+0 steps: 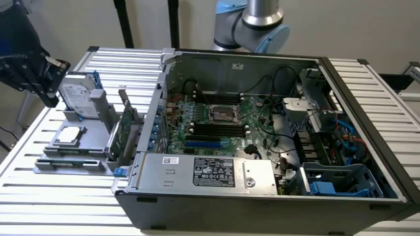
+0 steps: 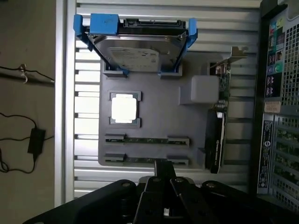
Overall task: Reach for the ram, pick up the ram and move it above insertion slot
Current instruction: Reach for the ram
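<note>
The black gripper (image 1: 47, 93) hangs high over the near part of the grey moulded parts holder (image 1: 92, 147), away from the upright silver hard drive in its blue bracket (image 1: 78, 98). Its fingers (image 2: 161, 167) are pressed together and carry nothing. The ram (image 1: 71, 159), a thin narrow green circuit-board stick, rests edge-up in one of two parallel grooves at the holder's near end, next to the square silver processor chip (image 1: 70, 135). Its long axis runs across the holder, from the exterior view's left to its right. In the wrist view the ram (image 2: 147, 160) sits just ahead of the fingertips. The open grey computer case (image 1: 262, 201) stands at the exterior view's right.
</note>
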Controlling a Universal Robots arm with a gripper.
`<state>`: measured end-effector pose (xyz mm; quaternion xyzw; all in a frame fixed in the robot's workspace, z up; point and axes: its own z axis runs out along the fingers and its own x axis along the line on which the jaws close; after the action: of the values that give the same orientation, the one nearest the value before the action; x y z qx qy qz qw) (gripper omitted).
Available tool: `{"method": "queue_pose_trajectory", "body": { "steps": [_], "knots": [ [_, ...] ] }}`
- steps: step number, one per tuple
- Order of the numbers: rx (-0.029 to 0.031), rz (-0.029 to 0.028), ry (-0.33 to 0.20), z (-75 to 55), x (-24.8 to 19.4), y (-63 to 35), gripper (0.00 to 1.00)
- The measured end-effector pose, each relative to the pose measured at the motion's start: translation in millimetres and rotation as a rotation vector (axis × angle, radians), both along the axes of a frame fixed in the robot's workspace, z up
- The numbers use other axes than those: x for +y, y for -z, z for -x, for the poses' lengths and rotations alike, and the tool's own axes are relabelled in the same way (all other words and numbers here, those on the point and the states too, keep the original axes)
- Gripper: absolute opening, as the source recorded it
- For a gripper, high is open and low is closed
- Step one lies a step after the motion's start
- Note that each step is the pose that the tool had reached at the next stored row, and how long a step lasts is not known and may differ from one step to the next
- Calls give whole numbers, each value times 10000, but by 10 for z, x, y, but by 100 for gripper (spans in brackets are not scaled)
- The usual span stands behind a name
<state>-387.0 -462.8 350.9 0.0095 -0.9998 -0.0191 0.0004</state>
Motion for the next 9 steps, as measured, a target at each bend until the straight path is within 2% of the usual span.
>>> {"method": "queue_pose_trajectory", "body": {
  "steps": [5,9],
  "knots": [
    [-1,0,0,13,-106,0,11],
    [0,-1,2,15,-130,-1,11]
  ]
}}
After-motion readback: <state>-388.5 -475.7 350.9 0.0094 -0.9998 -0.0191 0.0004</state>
